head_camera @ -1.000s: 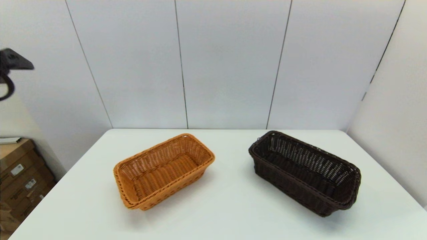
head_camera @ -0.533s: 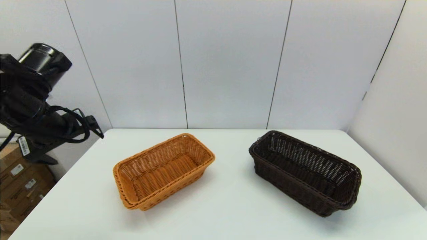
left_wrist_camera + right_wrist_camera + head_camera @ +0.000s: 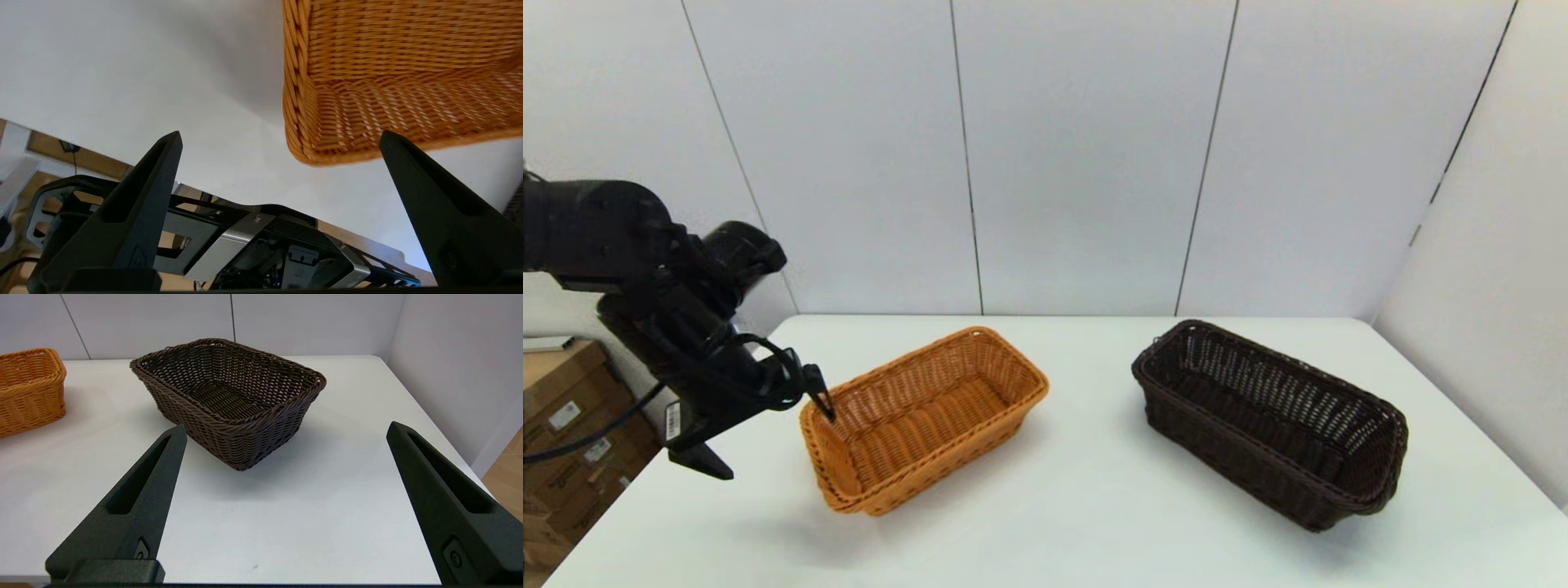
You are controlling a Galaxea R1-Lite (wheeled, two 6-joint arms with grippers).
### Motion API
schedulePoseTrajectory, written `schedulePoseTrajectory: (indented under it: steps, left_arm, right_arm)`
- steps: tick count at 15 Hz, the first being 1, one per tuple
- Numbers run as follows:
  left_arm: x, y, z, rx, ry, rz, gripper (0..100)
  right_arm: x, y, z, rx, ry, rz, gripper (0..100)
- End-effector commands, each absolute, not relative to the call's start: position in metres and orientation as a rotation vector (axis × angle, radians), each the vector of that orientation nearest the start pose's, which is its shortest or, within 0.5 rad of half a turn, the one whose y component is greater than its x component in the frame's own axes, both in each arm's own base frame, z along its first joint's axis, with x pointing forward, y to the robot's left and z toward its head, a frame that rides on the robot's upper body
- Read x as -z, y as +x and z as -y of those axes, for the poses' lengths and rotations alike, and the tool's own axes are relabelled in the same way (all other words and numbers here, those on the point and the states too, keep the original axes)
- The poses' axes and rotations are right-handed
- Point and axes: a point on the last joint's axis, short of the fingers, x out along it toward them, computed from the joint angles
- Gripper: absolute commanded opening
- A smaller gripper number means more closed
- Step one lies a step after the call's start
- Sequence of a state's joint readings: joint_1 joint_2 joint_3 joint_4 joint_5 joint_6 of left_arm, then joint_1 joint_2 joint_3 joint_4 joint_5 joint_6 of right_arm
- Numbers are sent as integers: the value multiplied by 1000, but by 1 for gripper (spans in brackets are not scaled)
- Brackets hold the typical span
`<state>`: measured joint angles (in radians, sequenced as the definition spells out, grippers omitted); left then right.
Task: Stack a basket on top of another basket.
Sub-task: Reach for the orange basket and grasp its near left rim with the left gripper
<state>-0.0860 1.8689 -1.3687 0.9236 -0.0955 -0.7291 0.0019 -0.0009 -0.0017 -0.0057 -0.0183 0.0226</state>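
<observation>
Fingers of the left gripper are spread wide, holding nothing; since half a second ago the arm has swung down from the table's left edge, and its tip now hangs by the near left corner of the orange-tan basket, whether touching cannot be told; the right gripper, also spread, is held level, well higher than the white table top, out of the head view; the dark brown basket stands unmoved, well apart to the right.
</observation>
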Motion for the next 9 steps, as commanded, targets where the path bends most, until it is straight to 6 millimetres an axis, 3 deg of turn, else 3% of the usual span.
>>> schedulePoseTrajectory:
  steps: [1, 9]
  left_arm:
    - [-134, 308, 27, -381, -556, -1516, 100]
    - [-79, 346, 31, -401, -543, -1582, 100]
  right_arm:
    - [-77, -23, 0, 15, 23, 8, 100]
    - [-77, -23, 0, 15, 23, 8, 100]
